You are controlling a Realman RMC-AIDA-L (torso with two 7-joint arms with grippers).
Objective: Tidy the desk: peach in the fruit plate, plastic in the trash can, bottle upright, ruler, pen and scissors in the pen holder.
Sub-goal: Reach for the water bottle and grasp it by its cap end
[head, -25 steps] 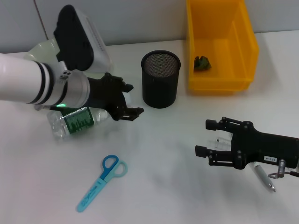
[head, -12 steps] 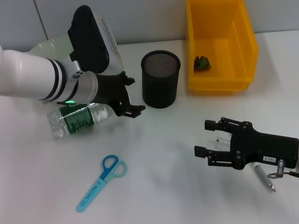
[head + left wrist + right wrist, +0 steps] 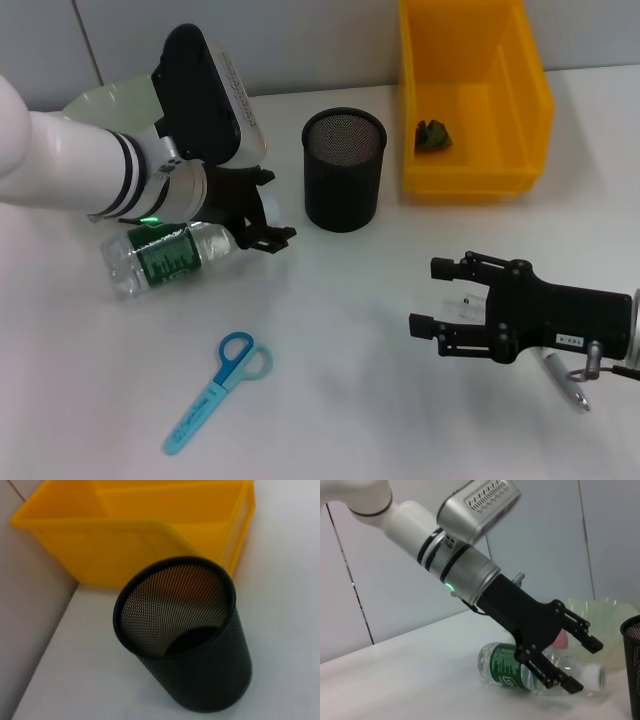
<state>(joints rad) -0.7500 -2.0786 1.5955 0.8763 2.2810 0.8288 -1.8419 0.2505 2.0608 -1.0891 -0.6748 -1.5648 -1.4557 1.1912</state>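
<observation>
Bottle (image 3: 165,256) lies flat on your bench (image 3: 350,400). Your left end effector (image 3: 268,208) hovers spread wide over its cap end. Right end effector (image 3: 440,297) waits, also wide.

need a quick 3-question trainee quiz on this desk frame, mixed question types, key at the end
1. True or false: the clear plastic bottle with the green label stands upright.
2. Where does the blue pair of scissors lie? A) in the black mesh pen holder B) flat on the white desk C) in the yellow plastic bin
3. Which gripper is over the bottle's neck end, and how do its jaws stand?

Key
1. False: it lies on its side.
2. B.
3. The left gripper, jaws open; the right wrist view shows them straddling the bottle near its white cap. The right gripper is also open, away from the bottle.
</observation>
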